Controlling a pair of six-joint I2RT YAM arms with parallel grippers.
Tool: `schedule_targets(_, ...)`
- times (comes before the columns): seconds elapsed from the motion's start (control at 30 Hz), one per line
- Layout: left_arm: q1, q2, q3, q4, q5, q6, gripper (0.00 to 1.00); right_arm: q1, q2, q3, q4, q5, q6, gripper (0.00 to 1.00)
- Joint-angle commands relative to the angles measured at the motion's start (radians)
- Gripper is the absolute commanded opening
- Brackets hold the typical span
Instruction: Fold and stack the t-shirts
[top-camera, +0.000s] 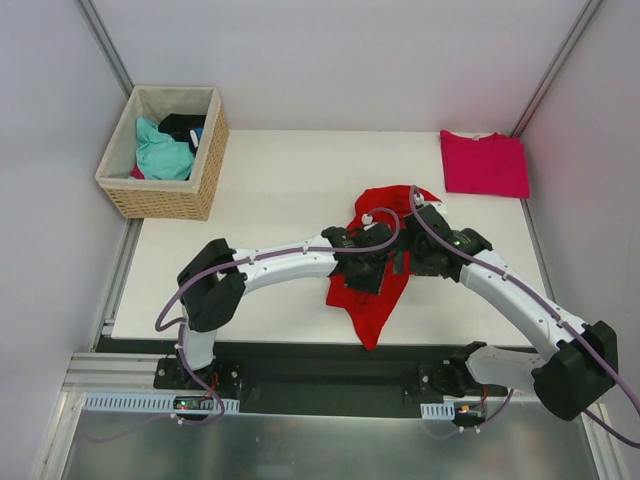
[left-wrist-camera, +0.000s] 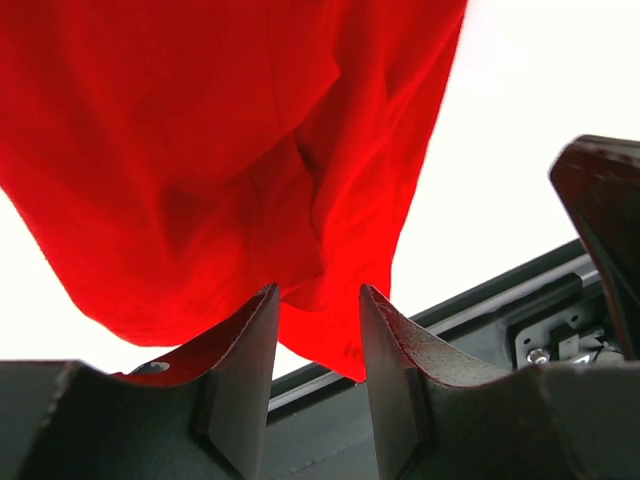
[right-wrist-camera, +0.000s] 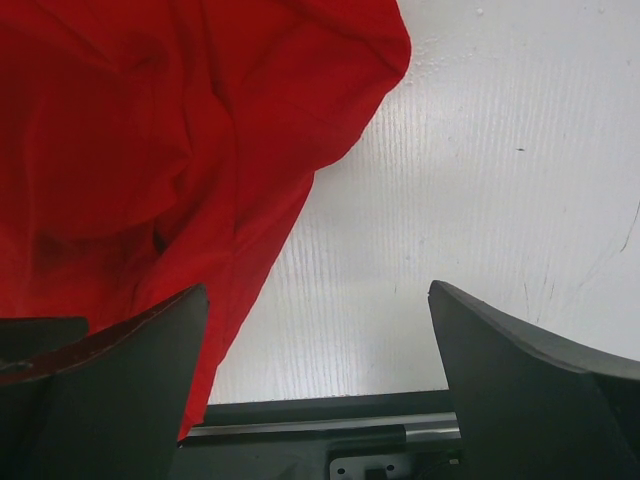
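A bright red t-shirt (top-camera: 378, 295) lies crumpled at the middle of the white table (top-camera: 270, 190), and its tail reaches the front edge. A magenta-pink t-shirt (top-camera: 484, 163) lies folded flat at the back right. My left gripper (top-camera: 368, 272) is over the red shirt. In the left wrist view its jaws (left-wrist-camera: 318, 295) stand a little apart, and the red cloth (left-wrist-camera: 220, 150) lies just beyond the tips. My right gripper (top-camera: 425, 250) is at the shirt's right side. In the right wrist view it (right-wrist-camera: 318, 290) is wide open over bare table, with red cloth (right-wrist-camera: 150, 150) by its left finger.
A woven wicker basket (top-camera: 150, 195) stands at the back left and holds teal and dark clothes. The black rail along the table's front edge (right-wrist-camera: 330, 410) shows below both grippers. White walls close in the table on three sides.
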Motion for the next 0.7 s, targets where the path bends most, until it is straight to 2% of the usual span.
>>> schedule_targets(0.0, -0.005, 0.017, 0.013, -0.003, -0.018, -0.008, 0.37, 0.009, 0.000, 0.031, -0.016, 0.023, 0.021, 0.96)
schedule_targets(0.27, 0.001, 0.033, 0.019, -0.001, -0.030, -0.010, 0.33, 0.011, -0.006, 0.021, -0.013, 0.027, 0.024, 0.96)
schedule_targets(0.33, 0.004, 0.029, 0.017, -0.001, -0.031, -0.008, 0.27, 0.012, -0.005, 0.019, -0.015, 0.024, 0.024, 0.96)
schedule_targets(0.37, 0.007, 0.028, 0.016, -0.001, -0.031, -0.007, 0.18, 0.014, -0.005, 0.016, -0.012, 0.024, 0.024, 0.96)
schedule_targets(0.43, 0.011, 0.028, 0.013, -0.001, -0.031, -0.008, 0.14, 0.014, -0.003, 0.018, -0.010, 0.023, 0.026, 0.96)
schedule_targets(0.67, 0.018, 0.037, 0.010, -0.001, -0.034, -0.008, 0.13, 0.019, -0.006, 0.019, -0.010, 0.023, 0.026, 0.96)
